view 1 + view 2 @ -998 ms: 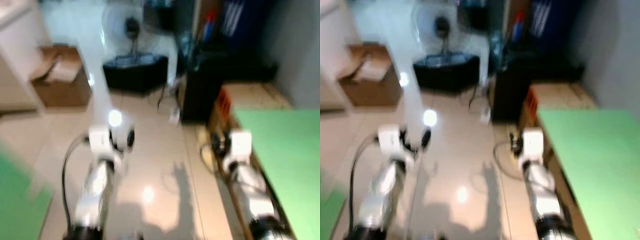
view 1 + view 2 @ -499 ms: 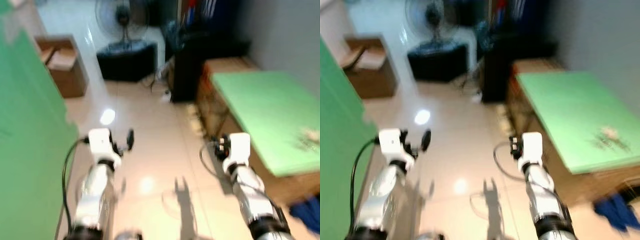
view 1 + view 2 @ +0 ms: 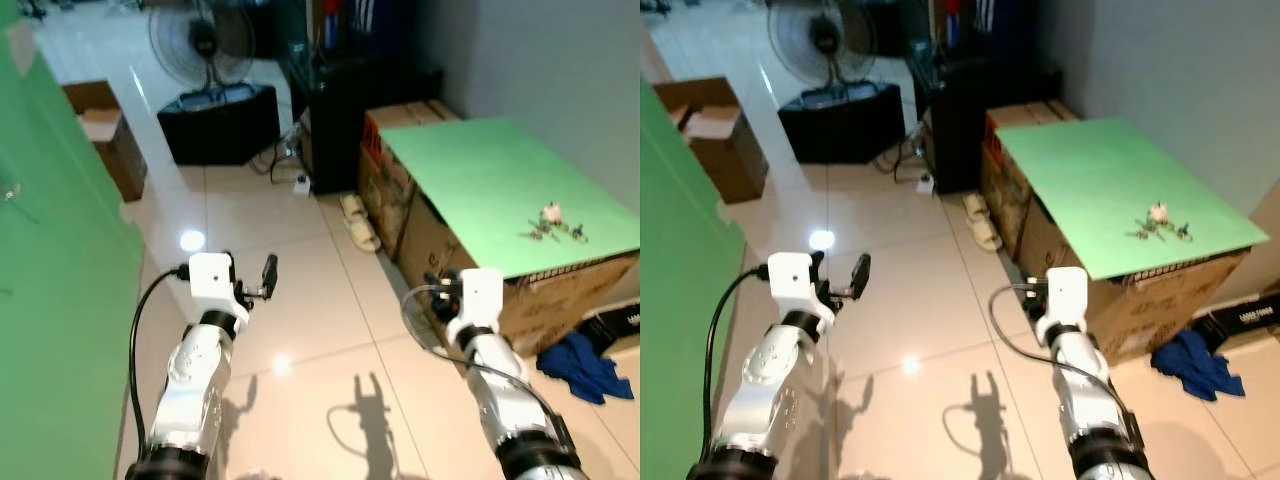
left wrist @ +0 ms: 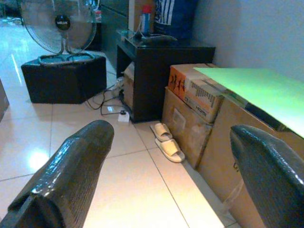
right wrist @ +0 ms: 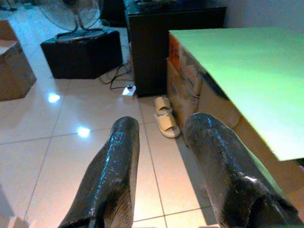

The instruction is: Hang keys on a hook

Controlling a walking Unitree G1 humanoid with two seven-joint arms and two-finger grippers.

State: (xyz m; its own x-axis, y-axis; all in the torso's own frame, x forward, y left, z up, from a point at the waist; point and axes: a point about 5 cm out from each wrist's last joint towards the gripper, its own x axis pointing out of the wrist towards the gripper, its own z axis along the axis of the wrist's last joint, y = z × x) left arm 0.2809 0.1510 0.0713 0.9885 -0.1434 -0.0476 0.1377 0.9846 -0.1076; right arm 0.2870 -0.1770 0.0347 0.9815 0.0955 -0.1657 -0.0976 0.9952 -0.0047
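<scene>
Keys (image 3: 551,226): small cluster lying on the green board (image 3: 480,180), near its front right corner; individual pieces too small to tell apart; what looks like a pale fob sits at the top of the cluster.
Green board: flat sheet laid over cardboard boxes (image 3: 400,215) against the grey wall (image 3: 560,80); nothing else seen on it.
Left gripper (image 4: 156,180): held up over the tiled floor (image 3: 300,300), well apart from the keys; fingers (image 4: 71,175) spread wide with nothing between them; released.
Right gripper (image 5: 161,166): raised in front of the boxes, below and left of the board's near edge, well apart from the keys; fingers (image 5: 109,175) parted by a narrow gap, floor visible between; holding nothing.
Green panel (image 3: 50,280): large upright surface along the left of the scene; a small pale fitting (image 3: 10,192) on it, too small to identify.
Slippers (image 3: 358,222): one pair on the floor just beside the boxes.
Cabinet (image 3: 335,110): black, standing behind the boxes; bottles on top, blurred.
Fan (image 3: 200,40): standing fan on a black box (image 3: 220,122) at the far side of the floor; cables and a white plug beside it.
Open carton (image 3: 105,140): brown, on the floor near the panel's far end.
Blue cloth (image 3: 585,362): crumpled on the floor at the boxes' near right corner.
</scene>
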